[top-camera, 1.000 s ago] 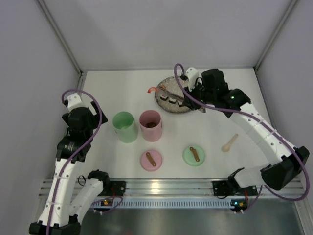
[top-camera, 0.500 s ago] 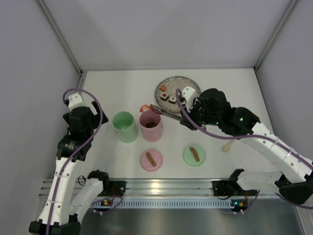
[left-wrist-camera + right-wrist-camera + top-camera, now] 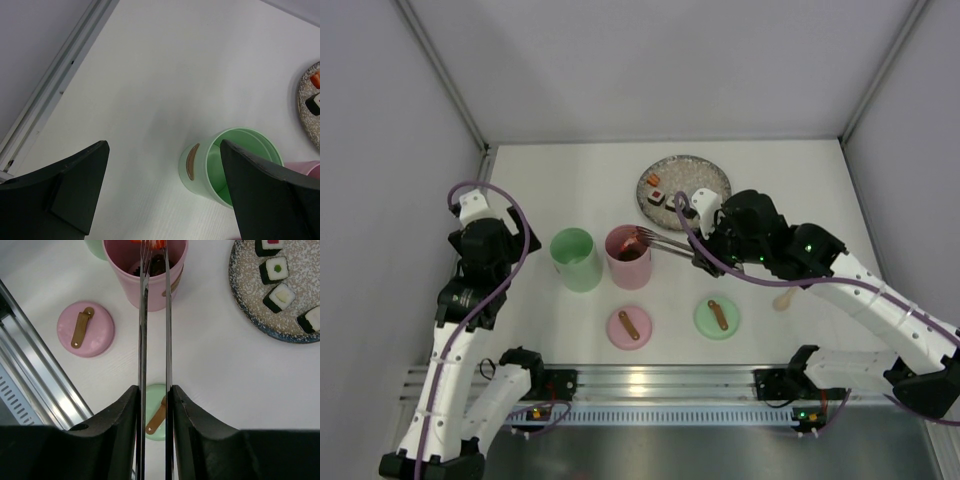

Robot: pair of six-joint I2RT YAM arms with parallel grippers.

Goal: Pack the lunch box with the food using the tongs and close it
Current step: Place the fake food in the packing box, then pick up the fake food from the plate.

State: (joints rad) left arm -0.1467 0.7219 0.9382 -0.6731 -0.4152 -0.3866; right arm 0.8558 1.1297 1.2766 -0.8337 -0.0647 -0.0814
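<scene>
My right gripper (image 3: 704,250) (image 3: 153,390) is shut on the silver tongs (image 3: 665,243) (image 3: 142,330), one arm against each finger. The tongs' tips reach over the open pink tub (image 3: 628,268) (image 3: 125,287) of the lunch box, with an orange food piece (image 3: 150,242) between them. Brown bits (image 3: 161,266) lie inside that tub. Several sushi rolls (image 3: 276,268) (image 3: 673,199) stay on the speckled plate (image 3: 705,180) (image 3: 300,335). My left gripper (image 3: 490,248) (image 3: 162,195) hangs open and empty, left of the open green tub (image 3: 576,262) (image 3: 200,167).
A pink lid (image 3: 629,327) (image 3: 85,329) and a green lid (image 3: 717,318) (image 3: 155,415) lie near the front rail. A small wooden spoon (image 3: 789,292) rests right of the green lid. White walls enclose the table on three sides.
My right arm has swung the tongs from the plate leftward and nearer, carrying the orange piece to above the pink tub. The left arm has not moved.
</scene>
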